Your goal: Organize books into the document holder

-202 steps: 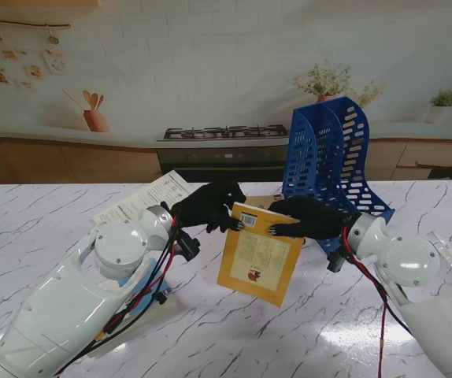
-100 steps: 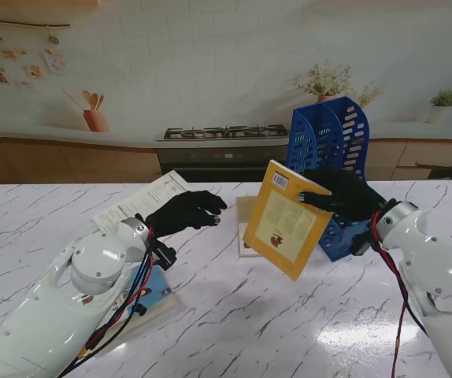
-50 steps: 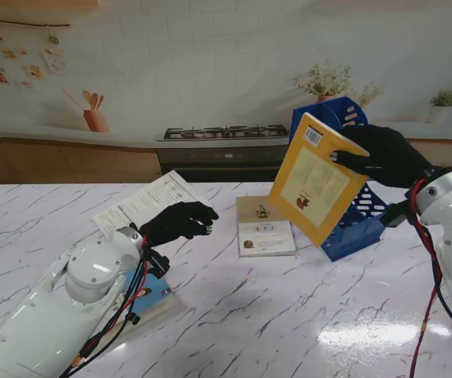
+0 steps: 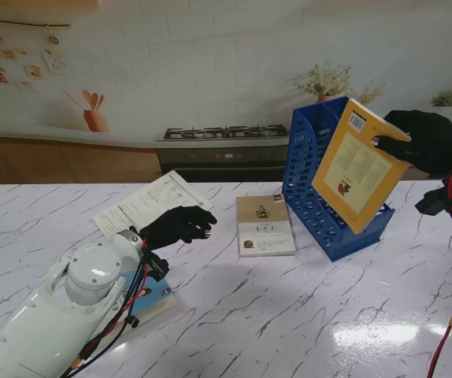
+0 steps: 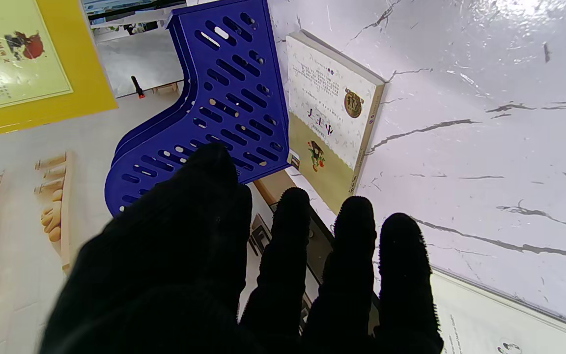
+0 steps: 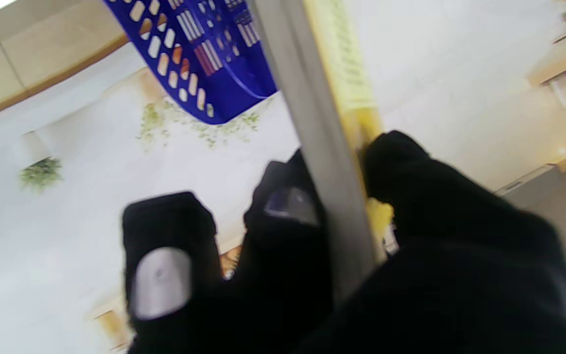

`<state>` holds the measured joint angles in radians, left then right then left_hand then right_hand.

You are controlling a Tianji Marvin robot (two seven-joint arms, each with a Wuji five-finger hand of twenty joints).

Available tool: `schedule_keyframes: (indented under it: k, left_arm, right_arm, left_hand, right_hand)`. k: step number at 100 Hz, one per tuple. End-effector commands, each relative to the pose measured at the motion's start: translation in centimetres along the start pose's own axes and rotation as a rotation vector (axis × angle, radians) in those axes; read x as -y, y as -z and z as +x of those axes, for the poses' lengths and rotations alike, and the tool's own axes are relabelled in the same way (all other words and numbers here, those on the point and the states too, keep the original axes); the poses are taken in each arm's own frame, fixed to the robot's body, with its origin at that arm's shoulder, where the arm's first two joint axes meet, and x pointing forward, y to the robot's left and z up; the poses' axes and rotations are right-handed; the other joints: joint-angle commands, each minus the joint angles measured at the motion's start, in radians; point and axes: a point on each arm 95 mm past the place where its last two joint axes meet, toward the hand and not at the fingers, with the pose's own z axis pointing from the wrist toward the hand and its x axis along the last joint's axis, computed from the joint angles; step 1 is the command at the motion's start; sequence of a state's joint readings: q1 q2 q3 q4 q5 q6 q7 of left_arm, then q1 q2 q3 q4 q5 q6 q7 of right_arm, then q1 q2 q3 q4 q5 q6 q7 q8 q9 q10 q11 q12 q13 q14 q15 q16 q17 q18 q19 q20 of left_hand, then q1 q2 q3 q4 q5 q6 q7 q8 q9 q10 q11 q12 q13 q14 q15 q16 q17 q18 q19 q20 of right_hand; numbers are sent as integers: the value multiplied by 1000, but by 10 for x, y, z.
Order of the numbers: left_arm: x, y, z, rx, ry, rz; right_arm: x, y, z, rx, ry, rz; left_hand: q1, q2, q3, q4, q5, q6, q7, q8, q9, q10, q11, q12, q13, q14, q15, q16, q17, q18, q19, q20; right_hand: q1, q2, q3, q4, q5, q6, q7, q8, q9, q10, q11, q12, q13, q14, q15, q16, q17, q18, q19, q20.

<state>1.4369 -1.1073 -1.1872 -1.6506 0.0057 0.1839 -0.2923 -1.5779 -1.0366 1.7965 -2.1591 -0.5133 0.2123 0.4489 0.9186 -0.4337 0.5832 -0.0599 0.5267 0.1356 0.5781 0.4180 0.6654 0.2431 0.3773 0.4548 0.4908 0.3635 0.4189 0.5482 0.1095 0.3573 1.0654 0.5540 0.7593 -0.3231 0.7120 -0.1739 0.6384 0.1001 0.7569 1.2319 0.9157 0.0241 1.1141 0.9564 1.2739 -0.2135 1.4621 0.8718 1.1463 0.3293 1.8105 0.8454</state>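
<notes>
Blue document holder (image 4: 314, 183): perforated plastic, standing on the marble table (image 4: 273, 315) right of centre in the stand view, open side toward the right; no book can be seen seated in its compartments, though the interior is largely screened. Yellow book (image 4: 359, 167): held in the air in the upper right of the stand view, tilted, its lower edge overlapping the holder's outline; whether it touches the holder cannot be told. Right hand (image 4: 425, 140): black-gloved, closed on the yellow book's upper right edge. Beige book (image 4: 264, 225): flat on the table just beside the holder's left wall, at frame centre. Left hand (image 4: 177, 225): black-gloved, holding nothing, fingers loosely curled and apart, above the table in the left-centre of the stand view. White printed sheet (image 4: 152, 201): lying on the table in the upper left, beyond the left hand. Blue-covered book (image 4: 153, 293): partly hidden under the left forearm, lower left. Left wrist view adds: the holder's slotted side wall (image 5: 224, 98) at close range, the beige book (image 5: 332, 113) lying against its base, and a corner of the yellow book (image 5: 27, 64) in the frame's upper left. Right wrist view, blurred, adds: the yellow book's page block (image 6: 312, 147) pinched between thumb and fingers (image 6: 288, 216), with the holder (image 6: 204, 49) at the frame's top.
</notes>
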Motion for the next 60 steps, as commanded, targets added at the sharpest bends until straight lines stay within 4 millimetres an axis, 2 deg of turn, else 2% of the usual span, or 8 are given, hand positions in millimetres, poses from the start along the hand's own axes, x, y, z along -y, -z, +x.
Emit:
schedule_keyframes:
  k: [1, 16, 29, 60]
  left_arm:
    - [-4, 0, -2, -8, 7, -19]
    - [-4, 0, -4, 0, 13, -23]
    - [-4, 0, -6, 7, 18, -30]
    - [-4, 1, -11, 23, 22, -36]
  right_arm:
    - [-4, -3, -14, 49, -2, -10]
    - [-7, -6, -31, 112, 32, -15]
    - [-8, -10, -43, 162, 31, -14]
    - [-7, -21, -63, 265, 39, -31]
  left_hand:
    - [-2, 17, -21, 23, -6, -19, 7, 14, -26, -25, -3, 3, -15, -20, -13, 6, -17, -18, -32, -11]
    - [-3, 16, -22, 22, -2, -17, 6, 14, -7, -59, -9, -5, -11, -13, -20, 2, -18, -13, -33, -13]
    - [-4, 19, -23, 22, -4, -19, 5, 13, -12, -45, -17, -11, -15, -14, -25, 0, -24, -12, -39, -16]
    - [-1, 21, -26, 23, -3, -18, 7, 14, -9, -47, -15, -13, -14, -15, -26, 0, -27, -10, -40, -18]
  right_hand:
    - [199, 185, 164, 74, 72, -358, 386, 97, 5, -66, 21, 17, 56, -124, 26, 10, 48, -349, 171, 12]
    - [199, 187, 162, 73, 67, -361, 384, 99, 2, -66, 21, 19, 56, -123, 26, 10, 48, -348, 171, 11]
    - [200, 188, 160, 73, 65, -362, 383, 100, 1, -69, 20, 21, 56, -123, 26, 10, 48, -347, 173, 11]
    - [205, 184, 159, 66, 64, -355, 380, 103, -9, -62, 16, 31, 56, -113, 27, 7, 48, -334, 173, 6]
